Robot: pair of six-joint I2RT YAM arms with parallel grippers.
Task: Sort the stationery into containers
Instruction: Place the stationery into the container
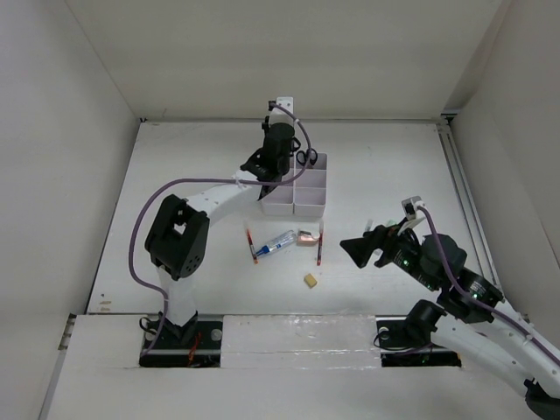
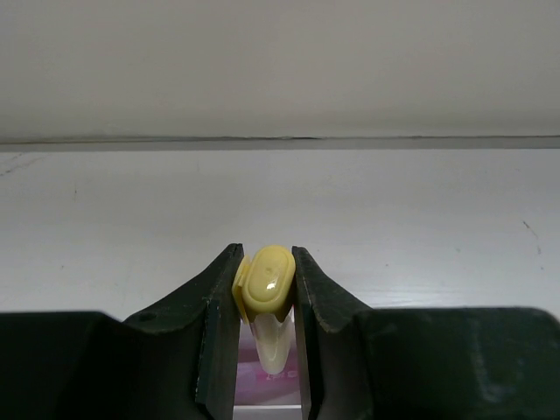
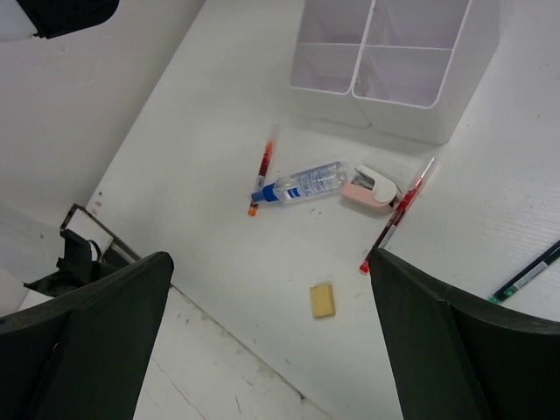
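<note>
My left gripper (image 1: pixel 278 150) hovers over the left column of the white organizer (image 1: pixel 311 208). In the left wrist view it (image 2: pixel 266 255) is shut on a yellow highlighter (image 2: pixel 267 287), with something pink (image 2: pixel 271 382) below it. Black-handled scissors (image 1: pixel 306 157) stand in a back compartment. On the table lie a red pen (image 1: pixel 252 245), a blue-white tube (image 1: pixel 280 242), a second red pen (image 1: pixel 319 247) and a yellow eraser (image 1: pixel 310 280). My right gripper (image 1: pixel 357 250) is open and empty, and in its wrist view (image 3: pixel 267 258) it is above the eraser (image 3: pixel 322 299), the tube (image 3: pixel 302 185) and both pens (image 3: pixel 398 214).
A small pink and white item (image 3: pixel 374 186) lies between the tube and the second red pen. A dark green pen (image 3: pixel 529 273) lies at the right. The organizer's near compartments (image 3: pixel 455 96) look empty. White walls enclose the table on three sides.
</note>
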